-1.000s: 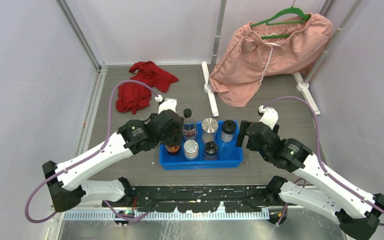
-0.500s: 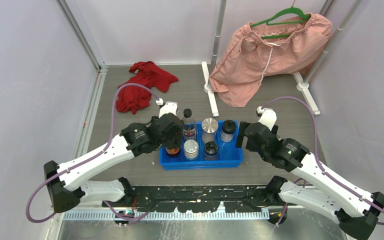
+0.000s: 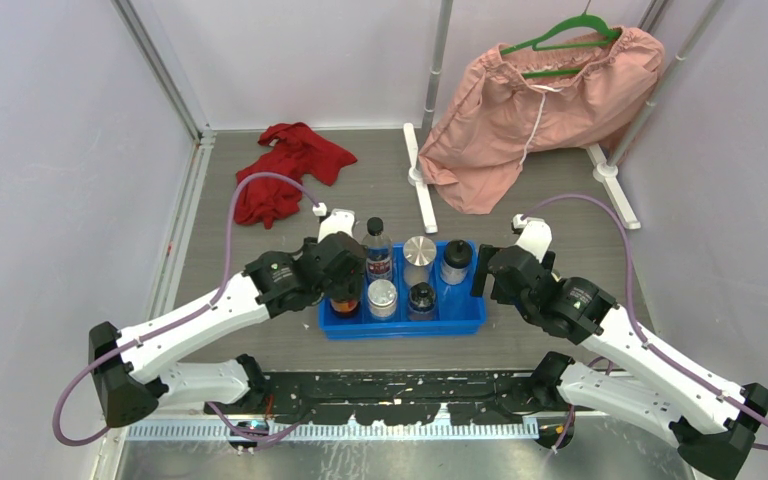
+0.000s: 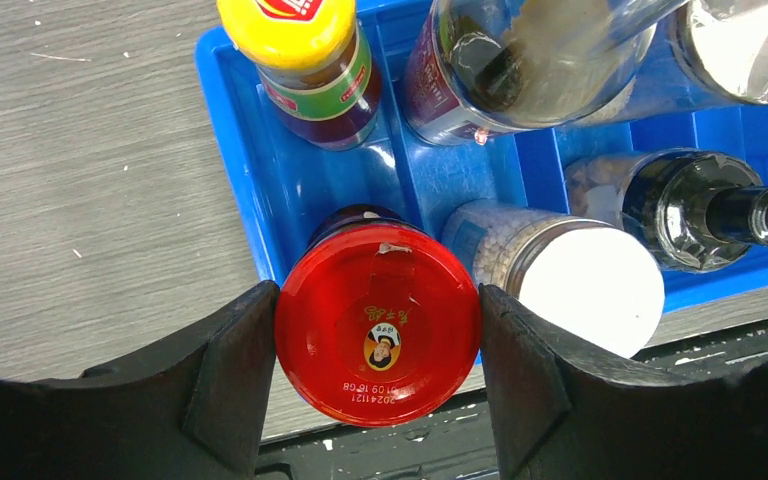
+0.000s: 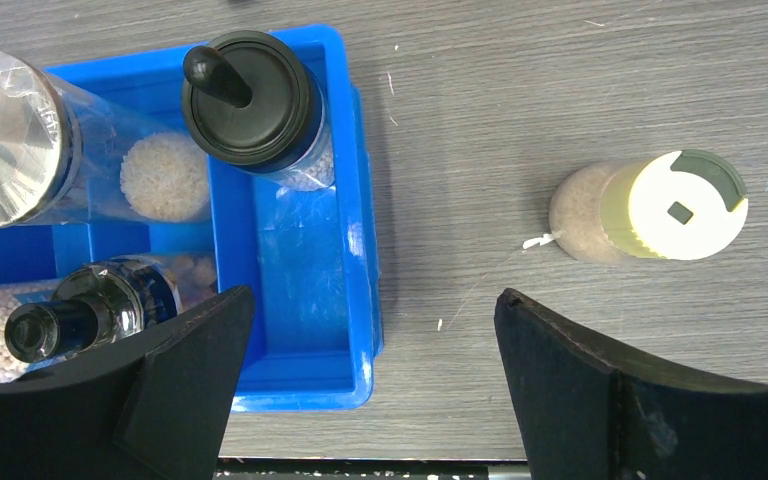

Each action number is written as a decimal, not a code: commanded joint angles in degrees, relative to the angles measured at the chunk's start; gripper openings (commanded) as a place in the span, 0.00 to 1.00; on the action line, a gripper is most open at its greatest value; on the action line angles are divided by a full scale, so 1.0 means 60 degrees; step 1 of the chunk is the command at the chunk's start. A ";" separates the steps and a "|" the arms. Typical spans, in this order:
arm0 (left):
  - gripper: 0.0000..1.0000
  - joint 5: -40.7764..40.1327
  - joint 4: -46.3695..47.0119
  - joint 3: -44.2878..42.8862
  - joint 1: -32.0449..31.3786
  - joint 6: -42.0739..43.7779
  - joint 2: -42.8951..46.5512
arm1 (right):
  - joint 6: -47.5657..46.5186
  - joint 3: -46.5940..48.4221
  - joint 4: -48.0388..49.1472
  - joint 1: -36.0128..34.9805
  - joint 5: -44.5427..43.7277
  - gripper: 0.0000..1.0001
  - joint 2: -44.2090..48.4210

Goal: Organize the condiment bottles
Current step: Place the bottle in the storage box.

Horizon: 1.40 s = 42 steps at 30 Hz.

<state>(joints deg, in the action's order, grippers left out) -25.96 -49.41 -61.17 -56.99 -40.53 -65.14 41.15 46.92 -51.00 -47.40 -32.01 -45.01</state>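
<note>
Left gripper [image 4: 378,345] is clasping the red-capped jar [image 4: 378,325] between its fingers [image 4: 222,385]; right gripper [image 5: 370,315] is hanging wide open, 1 beige bottle [image 5: 650,210] standing just ahead

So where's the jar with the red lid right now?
Left wrist view: the red-lidded jar is still above the near left corner of the blue tray, gripped by the left hand, next to a white-capped jar.

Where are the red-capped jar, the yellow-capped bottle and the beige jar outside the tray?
red-capped jar [image 4: 378,325], left wrist view, centre of red lid.
yellow-capped bottle [image 4: 287,25], left wrist view, top of cap.
beige jar [image 5: 660,200], right wrist view, its pale lid.
</note>
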 commanded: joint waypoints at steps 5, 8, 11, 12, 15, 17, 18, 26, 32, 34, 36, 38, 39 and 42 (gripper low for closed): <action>0.64 -0.0384 0.1240 0.0203 -0.0044 -0.0149 0.0503 | 0.0177 -0.0076 0.0263 0.0025 -0.0055 0.96 0.0010; 0.65 -0.0329 0.1313 0.0271 -0.0051 -0.0159 0.0452 | 0.0185 -0.0112 0.0272 0.0020 -0.0066 0.96 0.0019; 0.64 -0.0275 0.1435 0.0389 -0.0052 -0.0180 0.0442 | 0.0199 -0.0150 0.0310 0.0019 -0.0034 0.96 0.0039; 0.64 -0.0263 0.1465 0.0430 -0.0052 -0.0198 0.0428 | 0.0210 -0.0155 0.0297 0.0026 -0.0038 0.96 0.0033; 0.64 -0.0258 0.1535 0.0535 -0.0052 -0.0216 0.0426 | 0.0217 -0.0197 0.0308 0.0023 -0.0037 0.96 0.0046; 0.64 -0.0253 0.1551 0.0584 -0.0052 -0.0231 0.0426 | 0.0218 -0.0213 0.0312 0.0019 -0.0029 0.96 0.0060; 0.64 -0.0269 0.1547 0.0612 -0.0052 -0.0233 0.0417 | 0.0218 -0.0207 0.0312 0.0019 -0.0029 0.96 0.0068; 0.64 -0.0200 0.1688 0.0829 -0.0047 -0.0296 0.0334 | 0.0218 -0.0220 0.0312 0.0022 -0.0037 0.96 0.0068; 0.65 -0.0195 0.1816 0.1002 -0.0045 -0.0305 0.0309 | 0.0217 -0.0267 0.0325 0.0035 -0.0021 0.96 0.0065; 0.64 -0.0196 0.1834 0.1031 -0.0045 -0.0305 0.0298 | 0.0217 -0.0286 0.0337 0.0021 -0.0024 0.96 0.0046; 0.64 -0.0186 0.1872 0.1073 -0.0045 -0.0305 0.0274 | 0.0218 -0.0303 0.0349 0.0020 0.0001 0.96 0.0043; 0.64 -0.0162 0.1924 0.1121 -0.0048 -0.0305 0.0242 | 0.0218 -0.0283 0.0335 0.0019 -0.0024 0.96 0.0037; 0.64 -0.0163 0.1936 0.1134 -0.0041 -0.0316 0.0225 | 0.0199 -0.0280 0.0350 0.0019 -0.0015 0.96 0.0038; 0.65 -0.0112 0.2029 0.1197 -0.0051 -0.0334 0.0179 | 0.0188 -0.0265 0.0342 0.0026 -0.0031 0.96 0.0038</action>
<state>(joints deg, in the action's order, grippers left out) -25.39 -43.03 -53.43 -56.99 -41.63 -64.69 41.69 45.08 -50.57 -47.40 -31.79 -45.01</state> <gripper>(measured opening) 0.678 0.959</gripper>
